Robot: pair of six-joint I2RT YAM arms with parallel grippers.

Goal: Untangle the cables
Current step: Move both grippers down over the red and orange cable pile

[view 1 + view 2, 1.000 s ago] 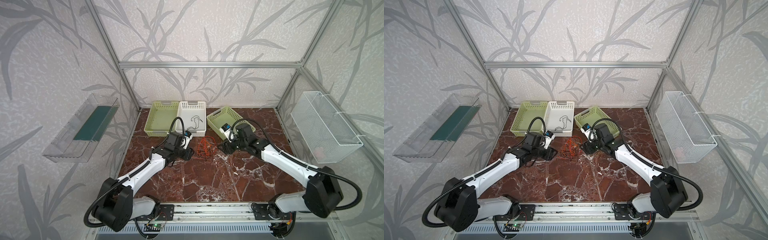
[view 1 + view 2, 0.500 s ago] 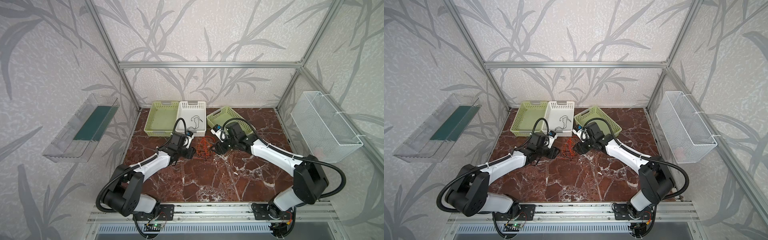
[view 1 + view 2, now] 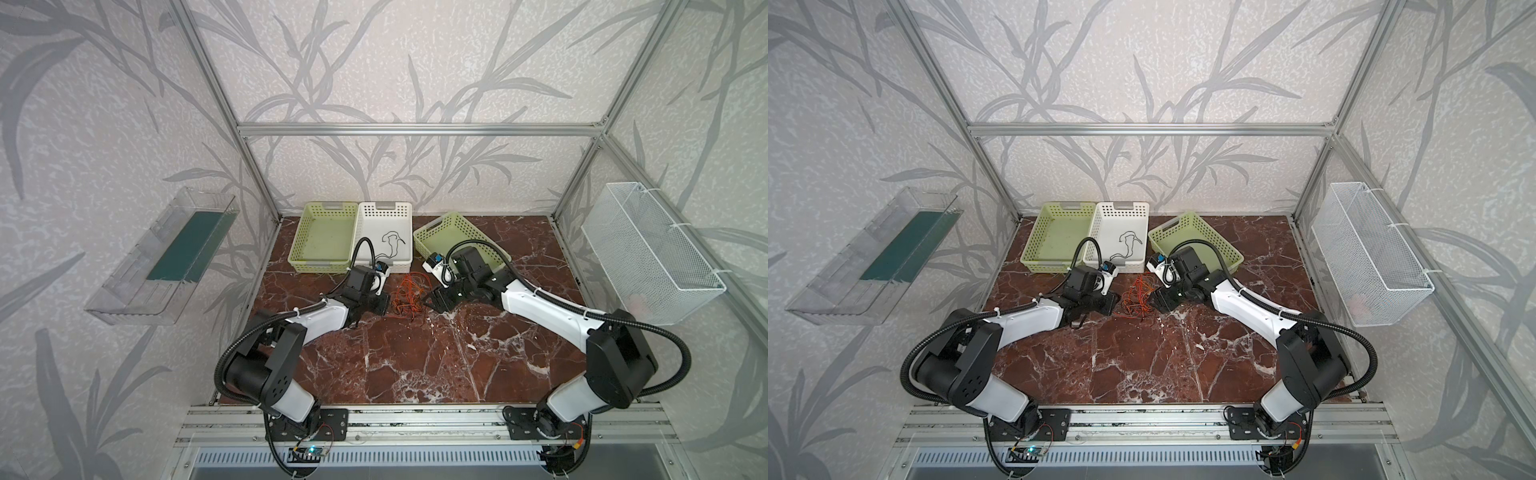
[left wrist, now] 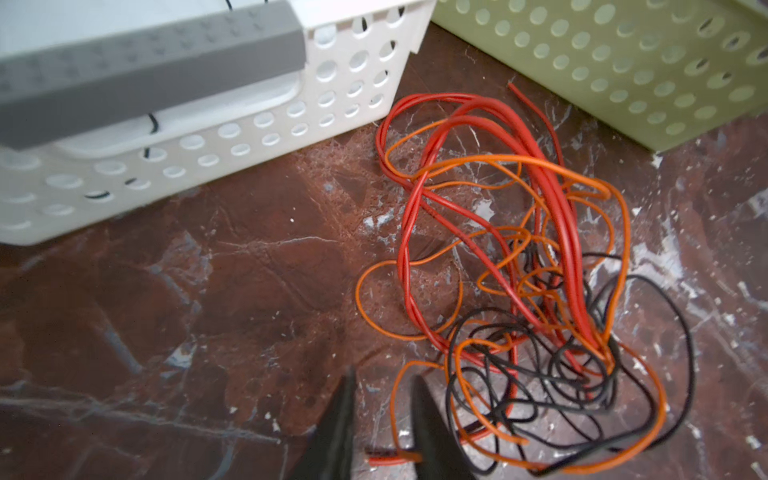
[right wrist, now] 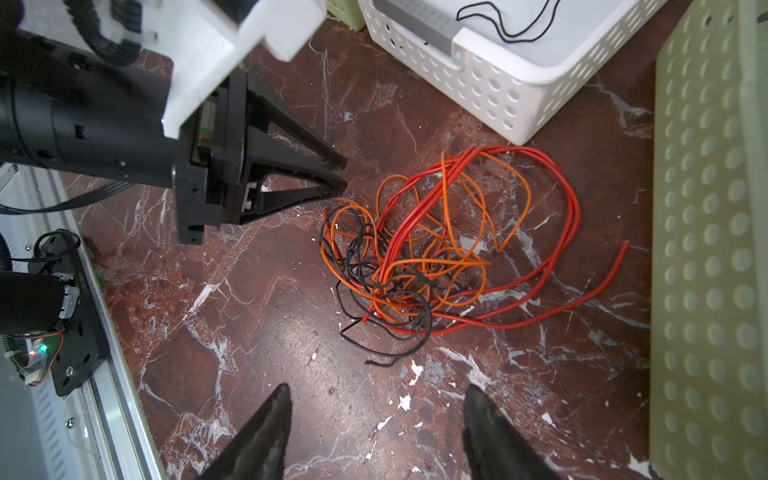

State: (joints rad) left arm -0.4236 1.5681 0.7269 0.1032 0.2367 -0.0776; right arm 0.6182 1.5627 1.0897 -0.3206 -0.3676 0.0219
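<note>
The cables [image 3: 409, 297], red, orange and black strands knotted into one loose heap, lie on the marble surface [image 3: 415, 365], just at 6 o'clock of the white basket [image 3: 384, 206] in both top views. One black cable [image 3: 390, 243] already lies apart inside that basket.

The left hand [image 4: 384, 382] sits low at the heap's 9 o'clock edge. Its fingers are drawn close together, with a red cable end [image 4: 390, 459] and an orange loop [image 4: 395, 415] in the narrow gap. Whether they actually pinch a strand cannot be told. The right hand [image 5: 378, 390] waits at the heap's 3 o'clock, fingers spread wide and empty, short of the wires.

The step in hand looks like choosing one strand's end to draw out of the knot. The next move likely calls for a firm pinch on that end and a slow pull toward 9 o'clock — with the right hand pinning the rest of the heap so it does not drag along.
</note>
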